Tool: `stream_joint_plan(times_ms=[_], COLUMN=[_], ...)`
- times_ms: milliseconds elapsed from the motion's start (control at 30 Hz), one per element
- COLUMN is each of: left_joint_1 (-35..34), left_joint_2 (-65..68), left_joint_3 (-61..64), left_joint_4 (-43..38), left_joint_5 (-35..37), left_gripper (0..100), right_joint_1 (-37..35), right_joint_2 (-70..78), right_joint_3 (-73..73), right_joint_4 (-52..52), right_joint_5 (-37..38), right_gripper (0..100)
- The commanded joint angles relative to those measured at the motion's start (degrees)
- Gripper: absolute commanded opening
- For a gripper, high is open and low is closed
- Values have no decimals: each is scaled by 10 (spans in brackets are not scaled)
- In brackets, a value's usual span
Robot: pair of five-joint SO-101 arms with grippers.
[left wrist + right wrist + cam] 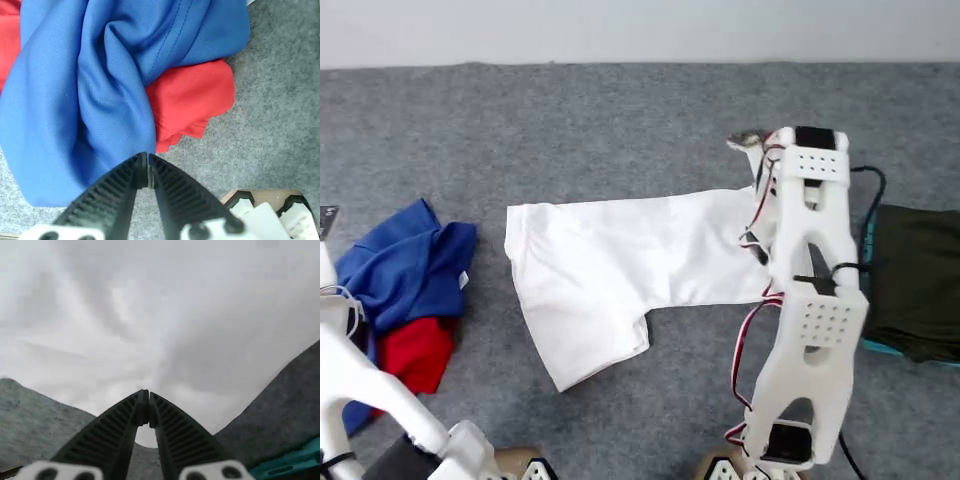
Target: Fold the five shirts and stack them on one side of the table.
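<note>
Nearest the arm bases, to the left of the white shirt (620, 270), a loose heap of a blue shirt (90, 90) over a red shirt (192, 100) is seen, kept apart from it by a strip of bare table (620, 120). The left gripper (148, 167) is held above this heap with its jaws pressed together at the blue cloth's lower edge. Whether any cloth is caught between them cannot be told. The heap is judged to be unfolded stock waiting its turn.

The white shirt is laid flat across the middle, one sleeve pointing toward the bases and its body running rightward under the right arm. At that right end the right gripper (148, 407) is pressed together just above the white cloth with none drawn in between the jaws, so the hem is judged to be not yet pinched for a fold leftward over the body.

Just right of the white shirt, beyond the arm, a dark shirt (915, 275) is set folded on a teal shirt (880, 345), which is taken to be the stack. Its left edge is close to the arm.

Beyond the white shirt, open grey felt is left up to the table's far edge, and wide room is left for the fold.
</note>
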State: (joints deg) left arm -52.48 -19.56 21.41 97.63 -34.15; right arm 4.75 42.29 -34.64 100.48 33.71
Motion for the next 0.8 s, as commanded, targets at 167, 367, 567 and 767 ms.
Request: stream_joint_plan(times_ms=[167,367,567,767], left_joint_1=[2,3,3,3], left_joint_2=[-20,-20,-19,-19], left_joint_3=[-19,-19,-19,-19], left_joint_4=[-5,-5,-5,-5], left_joint_5=[1,1,1,1], left_gripper=[17,17,17,17], right_joint_1=[52,67,65,67], right_joint_2=[-132,-149,-148,-109], right_joint_3=[91,106,151,155], right_joint_4=[26,25,22,15], right_joint_5=[-19,-55,-57,-57], right_gripper=[191,183,180,179])
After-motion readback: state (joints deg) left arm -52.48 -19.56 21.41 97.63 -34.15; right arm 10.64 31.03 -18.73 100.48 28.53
